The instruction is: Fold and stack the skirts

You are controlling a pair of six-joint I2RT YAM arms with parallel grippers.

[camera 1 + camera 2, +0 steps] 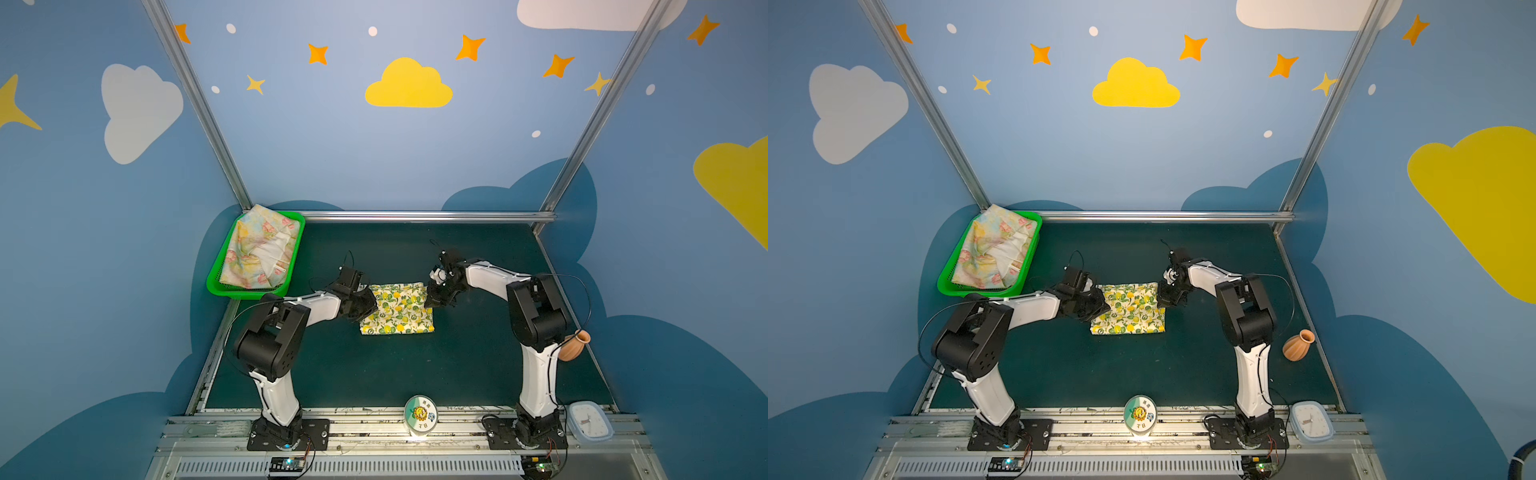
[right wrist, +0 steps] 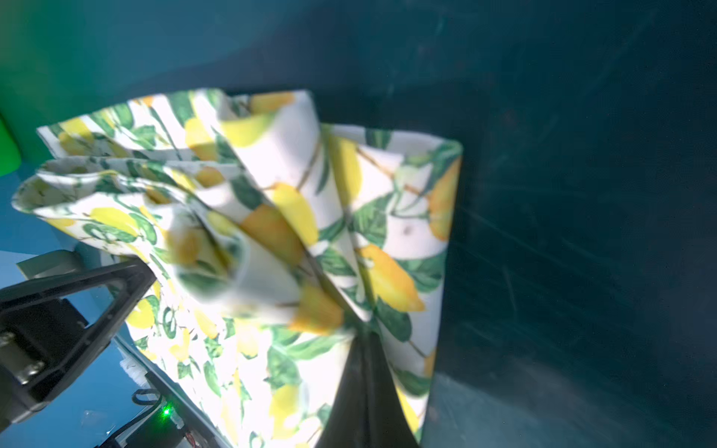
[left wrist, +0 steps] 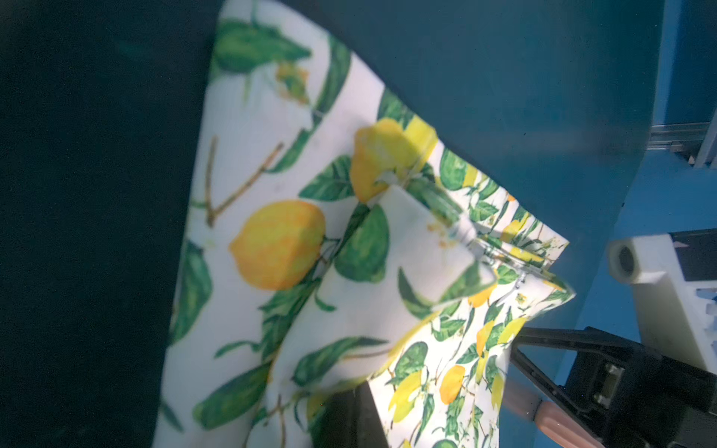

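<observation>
Round white-and-green disc (image 1: 420, 417) sat closest, on the front rail (image 1: 357, 428); a pale blue clock (image 1: 590, 420) lay flat at the rail's right end. Both show in both top views.

Lemon skirt (image 1: 399, 309) lay folded into a rough rectangle mid-bench, on the dark green bench (image 1: 415, 365), between the two arms. It appears in a top view again at (image 1: 1129, 309).

Left hand (image 1: 366, 304) was at the skirt's left edge, fingers together and clamped on the cloth. In the left wrist view a raised fold of the lemon skirt (image 3: 310, 252) ran down to one dark finger (image 3: 349, 419); the picture is partly blurred.

Right hand (image 1: 432, 297) was at the skirt's far right corner, also pinched tight on the fabric. In the right wrist view the fingers (image 2: 364, 388) met with the lemon skirt (image 2: 310, 232) bunched in pleats fanning out from them, and the corner was lifted.

Floral skirt (image 1: 259, 253) was crumpled in the green mesh basket (image 1: 245, 294) at the far left corner of the bench, well apart from the lemon one, with one corner spilling over the back rim. Not stacked yet.

Terracotta vase (image 1: 573, 345) stood upright near the right edge, partly behind the right arm in that top view.
</observation>
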